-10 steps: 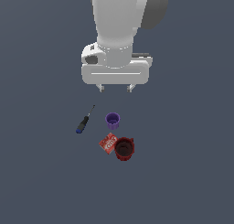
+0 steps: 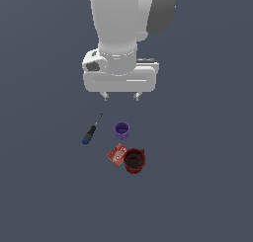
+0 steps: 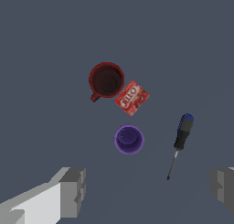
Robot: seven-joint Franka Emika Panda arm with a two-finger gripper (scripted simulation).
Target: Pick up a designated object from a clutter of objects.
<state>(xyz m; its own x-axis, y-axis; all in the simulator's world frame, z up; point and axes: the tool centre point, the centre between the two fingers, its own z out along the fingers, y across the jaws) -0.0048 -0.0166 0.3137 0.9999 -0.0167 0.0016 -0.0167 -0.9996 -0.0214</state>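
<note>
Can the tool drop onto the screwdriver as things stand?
Probably yes: the tool hangs open above, and the screwdriver lies apart from the purple cup, nothing covering it.

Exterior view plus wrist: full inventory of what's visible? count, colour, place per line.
screwdriver: 1, black handle with blue butt, thin dark shaft; lying flat, apart from the rest, on the exterior view's left of the cup.
cup: 1, purple; upright, open top, between the screwdriver and the mug, touching neither.
box: 1, red and white, flat; lying right beside the mug, below the cup in the exterior view.
mug: 1, dark red; upright, against the box on the exterior view's right.
surface: 1, plain dark grey-blue; under everything.
arm: 1, white; above the items in the exterior view.
gripper: 1, grey fingers, open, holding nothing, hovering above the items.
</note>
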